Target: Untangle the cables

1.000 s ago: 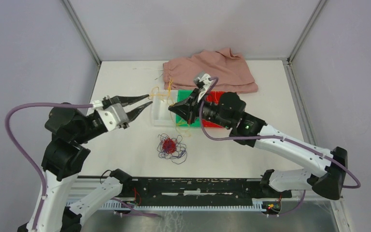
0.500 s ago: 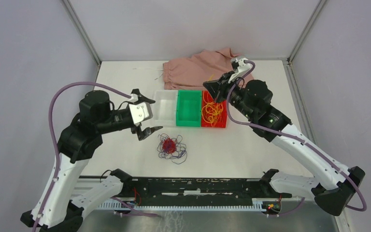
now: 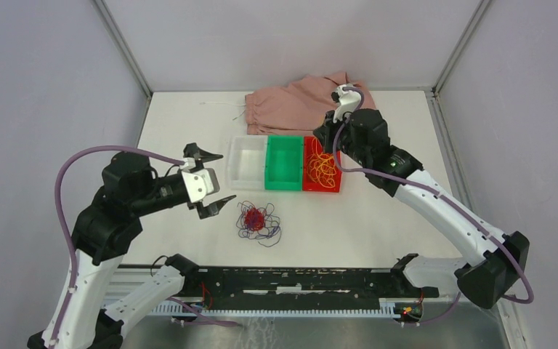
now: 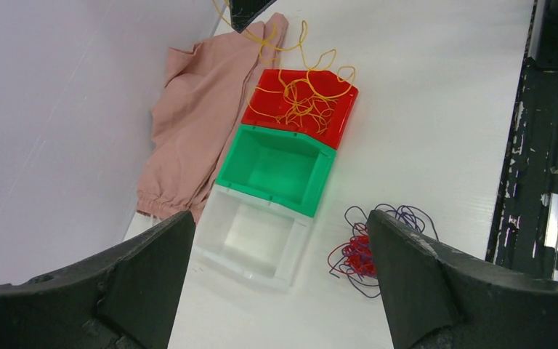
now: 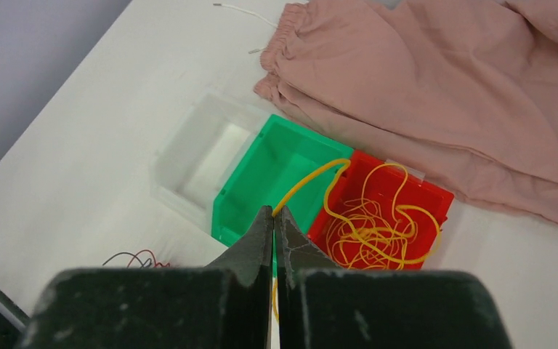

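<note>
Top view: the yellow cable [image 3: 321, 169] lies mostly heaped in the red bin [image 3: 332, 187] toward the far edge of the table [image 3: 182, 131]. The red and purple cables [image 3: 256, 219] lie knotted together nearer the near edge.

Left wrist view: the left tool [image 4: 277, 218] hangs wide apart, gripping nothing.

Right wrist view: the right tool [image 5: 274, 214] is pinched on a yellow strand.

One cable looks freed, and two are left to separate.

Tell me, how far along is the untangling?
Done: the yellow cable lies mostly in the red bin, apart from the others. In hand: the right gripper is shut on it. To do: the red cable and purple-blue cable sit knotted on the table; the left gripper is open, empty.
</note>
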`<control>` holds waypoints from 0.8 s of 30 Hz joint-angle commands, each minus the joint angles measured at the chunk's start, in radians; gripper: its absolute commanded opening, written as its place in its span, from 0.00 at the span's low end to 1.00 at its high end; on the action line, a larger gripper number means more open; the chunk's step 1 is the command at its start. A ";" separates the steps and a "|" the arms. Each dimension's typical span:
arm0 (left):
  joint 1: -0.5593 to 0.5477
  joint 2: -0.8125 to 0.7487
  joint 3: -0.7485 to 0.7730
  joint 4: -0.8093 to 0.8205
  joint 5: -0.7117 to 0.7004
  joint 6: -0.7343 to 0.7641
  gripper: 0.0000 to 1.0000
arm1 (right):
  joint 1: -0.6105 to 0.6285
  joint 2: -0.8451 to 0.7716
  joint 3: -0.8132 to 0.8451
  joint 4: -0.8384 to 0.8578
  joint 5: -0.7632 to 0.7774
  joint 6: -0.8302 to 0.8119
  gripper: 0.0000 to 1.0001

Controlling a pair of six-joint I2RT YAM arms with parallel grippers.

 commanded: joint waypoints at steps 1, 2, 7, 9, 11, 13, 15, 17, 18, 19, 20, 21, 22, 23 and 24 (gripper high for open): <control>0.002 -0.016 0.001 0.000 -0.008 0.029 0.96 | -0.036 0.027 0.030 0.051 -0.005 -0.003 0.01; 0.002 -0.019 0.000 0.000 -0.006 0.030 0.96 | -0.043 0.036 0.027 0.059 -0.005 -0.002 0.01; 0.004 -0.031 -0.005 0.018 -0.011 0.026 0.96 | -0.087 0.093 0.022 0.091 -0.045 0.000 0.01; 0.003 -0.031 -0.007 0.017 -0.017 0.022 0.96 | -0.104 0.125 0.025 0.094 -0.060 -0.003 0.01; 0.003 -0.037 -0.010 0.017 -0.021 0.020 0.96 | -0.123 0.166 0.023 0.106 -0.080 -0.011 0.00; 0.003 -0.041 -0.018 0.018 -0.023 0.022 0.96 | -0.139 0.208 0.027 0.120 -0.090 -0.014 0.01; 0.003 -0.043 -0.020 0.018 -0.023 0.021 0.96 | -0.152 0.259 0.038 0.128 -0.104 -0.011 0.01; 0.002 -0.045 -0.020 0.018 -0.023 0.020 0.96 | -0.157 0.314 0.066 0.120 -0.118 -0.013 0.01; 0.003 -0.047 -0.021 0.017 -0.025 0.019 0.96 | -0.157 0.343 0.081 0.113 -0.127 -0.016 0.01; 0.002 -0.049 -0.022 0.018 -0.027 0.020 0.96 | -0.158 0.368 0.095 0.109 -0.134 -0.017 0.01; 0.003 -0.052 -0.022 0.018 -0.030 0.020 0.96 | -0.156 0.395 0.106 0.106 -0.137 -0.014 0.01; 0.002 -0.053 -0.022 0.018 -0.032 0.020 0.96 | -0.157 0.418 0.116 0.105 -0.138 -0.009 0.01; 0.003 -0.054 -0.022 0.019 -0.035 0.020 0.96 | -0.157 0.439 0.124 0.105 -0.143 -0.004 0.01; 0.003 -0.057 -0.022 0.019 -0.036 0.020 0.96 | -0.158 0.460 0.127 0.107 -0.148 0.000 0.01; 0.003 -0.057 -0.022 0.018 -0.038 0.020 0.96 | -0.157 0.478 0.132 0.105 -0.147 0.006 0.01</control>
